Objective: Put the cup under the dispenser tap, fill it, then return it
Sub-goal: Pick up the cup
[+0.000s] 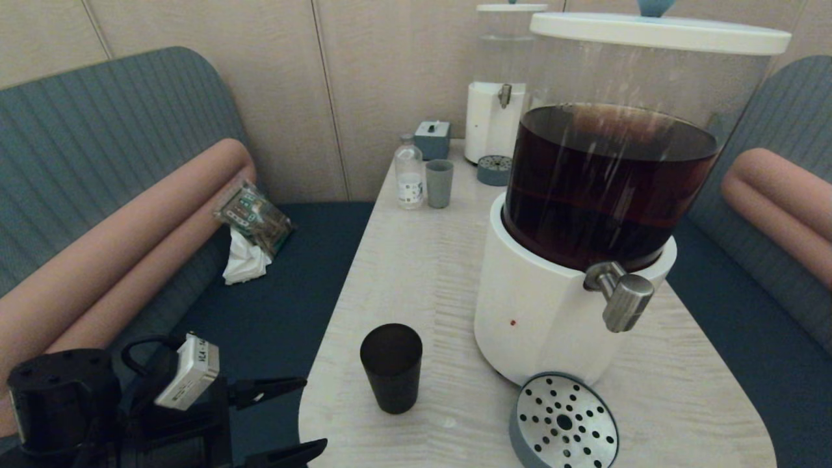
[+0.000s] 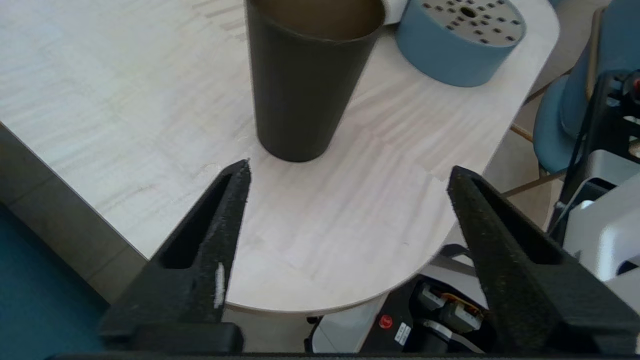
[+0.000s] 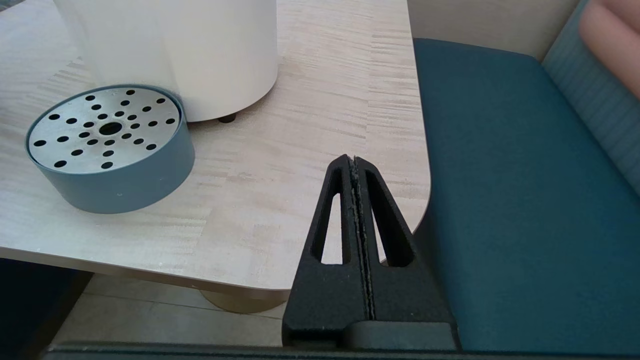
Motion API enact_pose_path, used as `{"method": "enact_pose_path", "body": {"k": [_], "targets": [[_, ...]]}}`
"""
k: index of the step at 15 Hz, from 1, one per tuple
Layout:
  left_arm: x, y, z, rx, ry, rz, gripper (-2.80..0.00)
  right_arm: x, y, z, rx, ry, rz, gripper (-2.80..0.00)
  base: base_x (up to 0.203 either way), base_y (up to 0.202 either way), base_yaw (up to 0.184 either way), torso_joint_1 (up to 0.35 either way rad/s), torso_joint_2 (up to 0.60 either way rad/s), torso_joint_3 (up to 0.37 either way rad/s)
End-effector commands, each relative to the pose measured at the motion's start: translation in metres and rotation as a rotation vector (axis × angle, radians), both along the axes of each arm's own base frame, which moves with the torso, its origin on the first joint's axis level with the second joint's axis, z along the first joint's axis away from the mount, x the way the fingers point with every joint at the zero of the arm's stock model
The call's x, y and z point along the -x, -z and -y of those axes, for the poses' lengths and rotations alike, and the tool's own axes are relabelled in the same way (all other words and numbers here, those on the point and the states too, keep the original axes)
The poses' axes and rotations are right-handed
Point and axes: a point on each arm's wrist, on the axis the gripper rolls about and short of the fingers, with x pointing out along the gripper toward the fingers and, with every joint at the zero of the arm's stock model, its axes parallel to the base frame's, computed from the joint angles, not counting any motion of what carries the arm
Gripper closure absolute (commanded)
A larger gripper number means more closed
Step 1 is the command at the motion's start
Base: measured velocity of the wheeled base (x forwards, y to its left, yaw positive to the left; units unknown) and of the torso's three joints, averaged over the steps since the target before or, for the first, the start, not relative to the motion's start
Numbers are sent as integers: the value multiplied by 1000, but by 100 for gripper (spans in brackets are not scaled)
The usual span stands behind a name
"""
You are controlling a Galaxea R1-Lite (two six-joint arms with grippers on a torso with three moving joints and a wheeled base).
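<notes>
- Two claws, one job: left claw point(image 2: 347, 172) hangs off the desk's near-left corner, fingers spread wide, empty, pointed at the cup point(image 1: 391, 376); nothing gripped yet.
- Cup stands upright on the desk point(image 1: 416, 273) near the near edge, left of the dispenser base point(image 1: 539, 318), apart from it; looks empty in the left wrist view.
- Step in hand, as I judge it: close in and grasp the cup. Centre the tapered wall between the fingers; right now the cup sits nearer one finger point(image 2: 220, 225) than the other, so shift sideways first. Grip mid-height, not at the rim, and keep it upright.
- Then carry it to the drip tray point(image 1: 564, 422), which sits at the near edge in front of the base. The dispenser tap point(image 1: 621, 296) juts from the base above and a bit right of the tray, so the cup likely needs to go under the spout, not just on the tray centre.
- In the way: the white base itself is close to the carry path; the tray's raised wall could catch the cup bottom, so lift clear.
- Right claw point(image 3: 356, 165) pressed closed, empty, parked by the desk's near-right corner over the blue seat point(image 3: 525, 200).
- Far end: grey-green cup point(image 1: 439, 183), small bottle point(image 1: 409, 177), second dispenser point(image 1: 497, 97), small box point(image 1: 433, 138); all well apart, no obstruction.
- Packet point(image 1: 255, 218) and white tissue point(image 1: 244, 261) lie on the left bench.
</notes>
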Motion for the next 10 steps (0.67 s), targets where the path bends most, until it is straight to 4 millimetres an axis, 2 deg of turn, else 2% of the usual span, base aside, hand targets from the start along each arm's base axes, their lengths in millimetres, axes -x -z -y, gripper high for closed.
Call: {"method": "enact_pose_path", "body": {"k": [1, 5, 10], "targets": [[-13, 5, 2, 0, 11, -15, -280, 0, 2, 0, 1, 0, -4, 0, 0, 0, 0, 0, 0, 0], [-50, 11, 8, 9, 61, 9, -280, 0, 2, 0, 1, 0, -4, 0, 0, 0, 0, 0, 0, 0], [-67, 21, 14, 30, 163, -4, -280, 0, 2, 0, 1, 0, -4, 0, 0, 0, 0, 0, 0, 0]]}}
